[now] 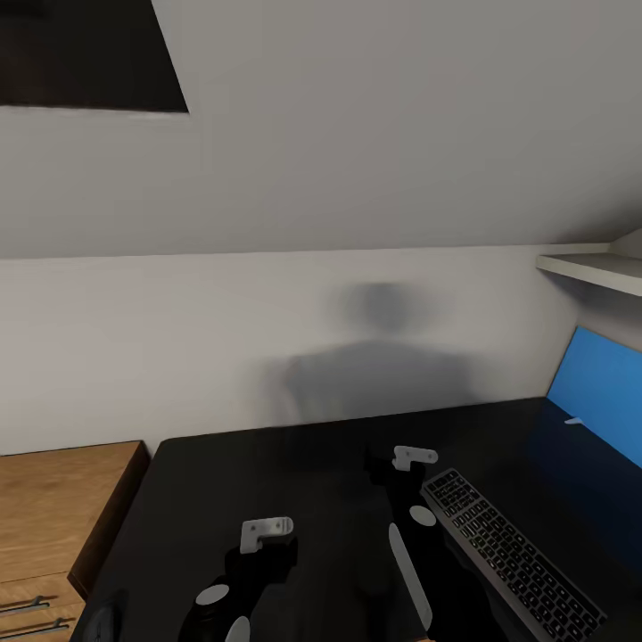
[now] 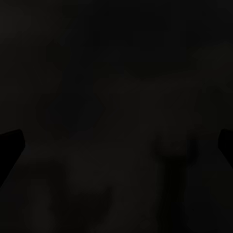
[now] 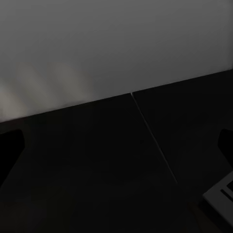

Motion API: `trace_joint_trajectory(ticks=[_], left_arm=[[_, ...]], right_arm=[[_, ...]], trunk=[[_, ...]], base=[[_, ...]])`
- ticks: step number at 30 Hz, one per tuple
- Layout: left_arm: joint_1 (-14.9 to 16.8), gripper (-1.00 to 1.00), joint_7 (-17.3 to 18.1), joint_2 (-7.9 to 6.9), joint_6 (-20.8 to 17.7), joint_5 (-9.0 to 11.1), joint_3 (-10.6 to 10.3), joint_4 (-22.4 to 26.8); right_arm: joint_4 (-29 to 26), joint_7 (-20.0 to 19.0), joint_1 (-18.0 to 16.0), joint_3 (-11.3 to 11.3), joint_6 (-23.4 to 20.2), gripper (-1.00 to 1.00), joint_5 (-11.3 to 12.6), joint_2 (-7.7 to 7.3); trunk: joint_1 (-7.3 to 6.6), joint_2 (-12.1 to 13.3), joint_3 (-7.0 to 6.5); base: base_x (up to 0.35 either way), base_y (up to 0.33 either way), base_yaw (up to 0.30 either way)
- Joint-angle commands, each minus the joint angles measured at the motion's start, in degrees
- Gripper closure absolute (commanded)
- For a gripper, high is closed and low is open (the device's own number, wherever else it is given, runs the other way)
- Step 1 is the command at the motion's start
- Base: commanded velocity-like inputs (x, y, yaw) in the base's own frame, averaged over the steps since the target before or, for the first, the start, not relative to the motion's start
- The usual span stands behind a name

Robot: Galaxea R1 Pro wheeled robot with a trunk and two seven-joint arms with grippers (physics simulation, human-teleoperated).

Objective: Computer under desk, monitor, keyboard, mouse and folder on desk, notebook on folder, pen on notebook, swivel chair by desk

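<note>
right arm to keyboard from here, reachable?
Probably yes. The keyboard lies on the desk right beside the right gripper, with bare black top between them and nothing in the way. The right wrist view catches its corner close by.

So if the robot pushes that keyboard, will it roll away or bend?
Probably neither. The keyboard looks flat and long, lying low on the desk, so it should slide, not roll or tip. Its grey frame looks stiff. Pushed at one end, it would likely swing round.
</note>
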State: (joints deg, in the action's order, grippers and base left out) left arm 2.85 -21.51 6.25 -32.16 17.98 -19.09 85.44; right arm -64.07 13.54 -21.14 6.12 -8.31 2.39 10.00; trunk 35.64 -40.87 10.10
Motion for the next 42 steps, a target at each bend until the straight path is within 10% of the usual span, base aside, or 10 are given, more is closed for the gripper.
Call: trace_joint_trajectory(ticks=[1,28,42], left_arm=[[0.05,-1.0,-0.55,-0.01,-0.16,0.61,-0.08,0.07],[0.03,-1.0,-0.48,-0.01,-0.1,0.73,-0.07,1.12],[0.03,-1.0,-0.46,-0.01,-0.1,0.74,-0.08,1.52]], right_arm=[[-0.09,0.35,-0.04,0.1,-0.3,-1.0,0.25,0.0],[9.07,0.63,-1.13,-0.52,0.54,-1.0,0.34,0.0],[36.72,3.55,-20.94,-7.18,7.93,-1.0,0.71,-1.71]], trunk=[[0.02,-0.08,0.1],[0.02,-0.08,0.1],[0.02,-0.08,0.1]], base=[[0.0,0.0,0.0],[0.0,0.0,0.0],[0.0,0.0,0.0]])
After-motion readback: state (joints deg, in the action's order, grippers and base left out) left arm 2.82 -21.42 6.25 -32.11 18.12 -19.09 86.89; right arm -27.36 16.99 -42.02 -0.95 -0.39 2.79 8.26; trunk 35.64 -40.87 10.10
